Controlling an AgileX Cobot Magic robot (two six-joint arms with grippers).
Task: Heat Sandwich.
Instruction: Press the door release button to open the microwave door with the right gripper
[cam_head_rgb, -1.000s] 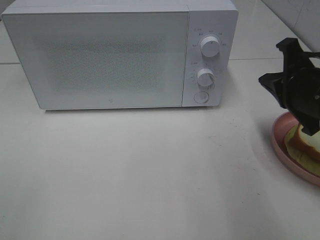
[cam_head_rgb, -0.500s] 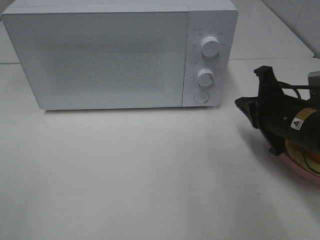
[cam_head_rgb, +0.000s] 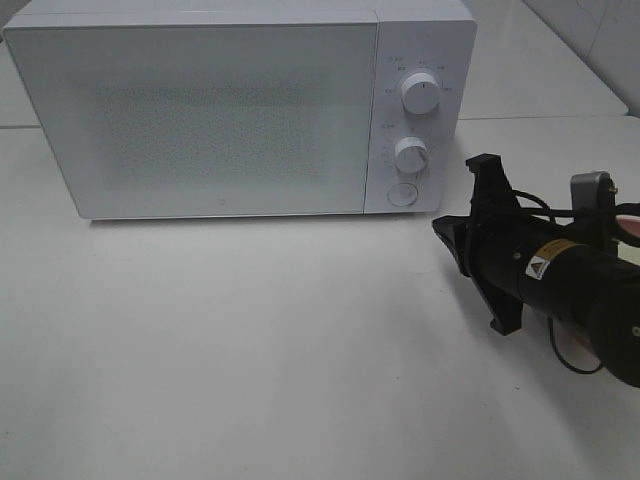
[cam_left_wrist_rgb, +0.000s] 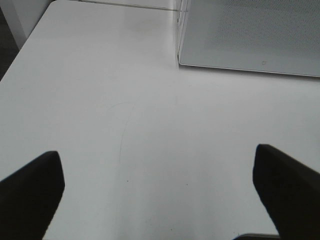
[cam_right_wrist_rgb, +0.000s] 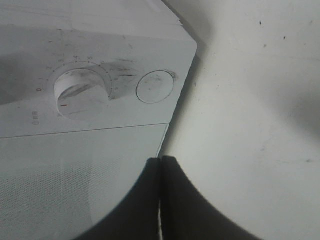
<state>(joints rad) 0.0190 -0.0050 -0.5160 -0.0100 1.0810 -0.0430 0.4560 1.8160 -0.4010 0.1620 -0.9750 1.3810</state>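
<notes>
Approach to door release: right gripper (cam_head_rgb: 441, 226), jaws pinched together w/ nothing between, points at the closed microwave (cam_head_rgb: 220, 120) from the right, just short of its round button (cam_head_rgb: 402, 195).

Likely next move is pushing that button to pop the door, so keep the tips shut as one blunt point, line them on the button's centre, and press straight into the front panel. Don't drift up, since the lower dial (cam_head_rgb: 411, 156) sits just beside it. Back off at once so the door can swing. Left gripper (cam_left_wrist_rgb: 156, 151) hovers over bare table (cam_left_wrist_rgb: 100, 100) near the microwave's left corner, jaws wide apart, empty. Sandwich isn't visible in any view; a pink sliver (cam_head_rgb: 630, 228) behind the right arm may be its plate, can't tell.
</notes>
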